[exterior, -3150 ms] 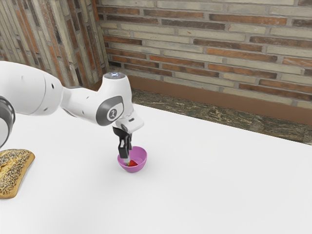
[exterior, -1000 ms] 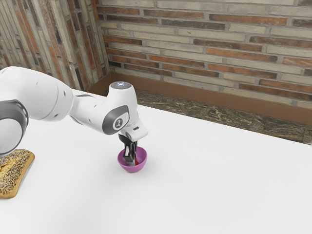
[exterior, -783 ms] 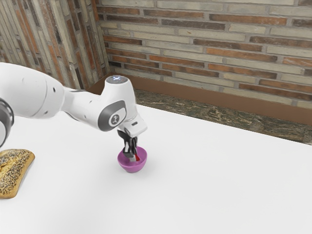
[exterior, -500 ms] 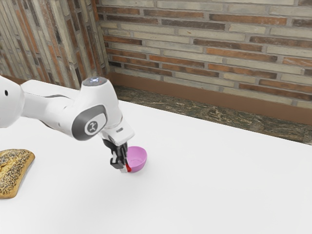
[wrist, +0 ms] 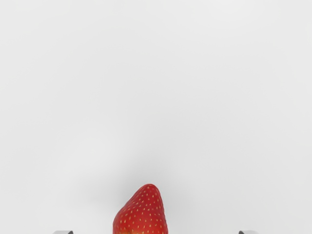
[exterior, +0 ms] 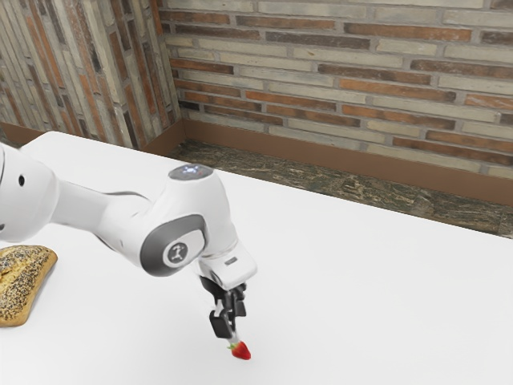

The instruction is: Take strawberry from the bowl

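In the exterior view, the strawberry point(exterior: 241, 350) lay, as far as could be judged, on the white bench point(exterior: 361, 297), with the gripper point(exterior: 234, 338) directly over its leafy end, very near or touching it. From the strawberry, the robot arm point(exterior: 88, 210) stretched back toward the exterior view's left, the seeded bread point(exterior: 22, 285) was well apart on that same side, and the brick wall point(exterior: 337, 68) stood far beyond. In the wrist view, the fingers point(wrist: 64, 232) stood wide apart, one on either side of the strawberry, with a gap at each flank, so the gripper was open and holding nothing. The taking-out looked all but done, and the step in hand seemed to be leaving the fruit where it lay. To do that well, the arm needed to rise straight up from the strawberry, slowly, the fingers kept wide; any sideways drift risked nudging the fruit, which tapered and might roll, and pressing lower could bruise it or catch its leaves. Counted, there were one strawberry, one gripper with two fingers, one arm, one piece of bread and one bench.
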Action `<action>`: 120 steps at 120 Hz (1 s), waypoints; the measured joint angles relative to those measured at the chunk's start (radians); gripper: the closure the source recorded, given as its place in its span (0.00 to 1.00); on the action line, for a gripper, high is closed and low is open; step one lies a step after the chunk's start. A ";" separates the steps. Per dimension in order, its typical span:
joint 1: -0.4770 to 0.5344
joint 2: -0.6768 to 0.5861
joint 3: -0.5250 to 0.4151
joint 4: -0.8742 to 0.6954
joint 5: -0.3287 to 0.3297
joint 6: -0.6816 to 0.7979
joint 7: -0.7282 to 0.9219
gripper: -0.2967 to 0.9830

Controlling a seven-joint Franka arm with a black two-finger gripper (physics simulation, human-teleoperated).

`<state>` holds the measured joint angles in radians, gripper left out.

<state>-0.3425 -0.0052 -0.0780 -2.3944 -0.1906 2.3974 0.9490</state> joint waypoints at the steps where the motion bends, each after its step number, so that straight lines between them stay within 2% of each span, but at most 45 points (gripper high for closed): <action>1: -0.003 -0.001 0.000 0.000 -0.001 0.000 0.000 0.43; 15: -0.032 -0.061 0.005 0.012 -0.005 -0.006 -0.008 0.35; 22: 0.037 -0.118 0.031 0.078 -0.004 -0.040 -0.032 0.32; 32: 0.128 -0.138 0.109 0.288 0.029 -0.138 -0.093 0.29; 45: 0.139 -0.124 0.142 0.635 0.186 -0.407 -0.277 0.27; 54: 0.129 -0.129 0.179 0.758 0.243 -0.560 -0.469 0.26; 68: 0.144 -0.152 0.240 0.792 0.275 -0.713 -0.743 0.25; 76: 0.162 -0.163 0.286 0.784 0.292 -0.769 -0.832 0.24; 89: 0.237 -0.158 0.303 0.801 0.315 -0.810 -0.934 0.24; 105: 0.324 -0.128 0.281 0.834 0.322 -0.833 -1.015 0.23; 120: 0.312 -0.136 0.230 0.834 0.323 -0.844 -1.082 0.23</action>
<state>-0.0304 -0.1408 0.1521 -1.5609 0.1325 1.5530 -0.1328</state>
